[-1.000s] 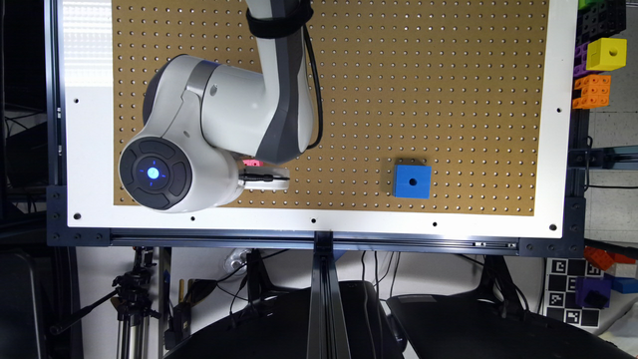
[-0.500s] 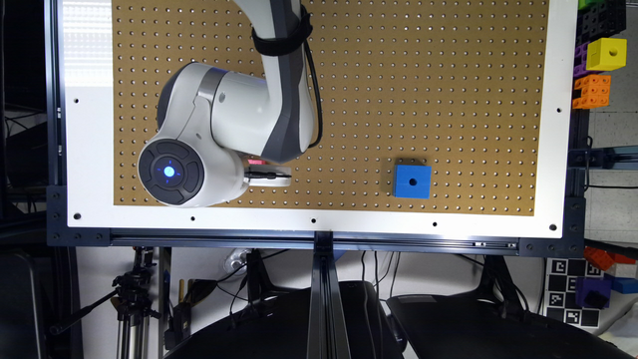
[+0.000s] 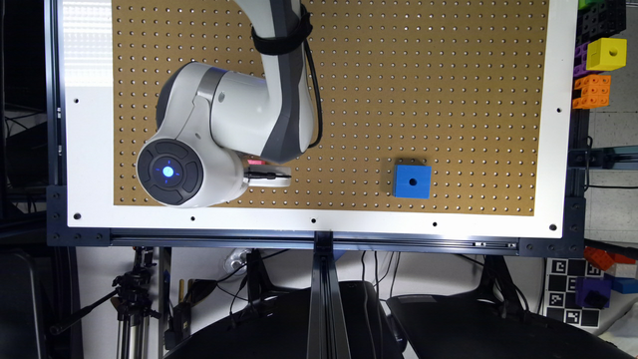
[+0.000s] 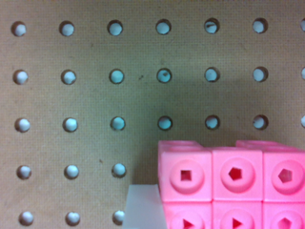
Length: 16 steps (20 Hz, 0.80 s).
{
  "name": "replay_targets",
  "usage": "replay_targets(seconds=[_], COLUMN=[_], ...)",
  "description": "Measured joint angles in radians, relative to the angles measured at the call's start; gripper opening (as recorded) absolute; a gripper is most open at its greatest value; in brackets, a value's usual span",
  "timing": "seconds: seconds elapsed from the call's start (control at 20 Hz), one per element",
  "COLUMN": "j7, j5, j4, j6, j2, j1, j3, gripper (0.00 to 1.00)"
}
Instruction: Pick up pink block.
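Peeking out from under the robot arm [image 3: 239,119] in the exterior view, the pink block [image 3: 256,162] shows as no more than a thin pink sliver, the rest of it hidden beneath the arm's bulky white wrist. It sits toward the exterior view's left on the brown pegboard tabletop [image 3: 448,99], just beside the white part of the hand [image 3: 266,177], which reaches out past the wrist; whether the two touch cannot be made out from there.

In the wrist view the pink block [image 4: 233,183] is cut off at the frame's edge, so that only some of its joined cubes are seen, each with a round recess and a small dark hole in the middle (the holes look square or many-sided at this closeness). A pale, blurred white shape [image 4: 142,207] stands right against the block's side; it may be one finger of the hand, but it is too soft and too cropped to say so firmly. No second finger can be picked out, so I cannot tell whether the hand stands apart or is closed on the block.

The blue cube [image 3: 412,181], with its single centre hole, rests well apart from the block, toward the exterior view's right. Beyond the tabletop's white border on that side, a yellow cube [image 3: 606,54] and an orange brick [image 3: 591,91] sit among darker blocks that are hard to make out.
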Motion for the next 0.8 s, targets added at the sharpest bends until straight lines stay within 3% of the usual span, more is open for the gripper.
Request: replay_targets(seconds=[0.35, 0.8], j7=[0.000, 0.000], j5=[0.0000, 0.0000], j4=[0.000, -0.001], j6=[-0.041, -0.165], j2=[-0.043, -0.164], j1=[0.000, 0.000], j3=[0.000, 0.000], gripper=[0.00, 0.00])
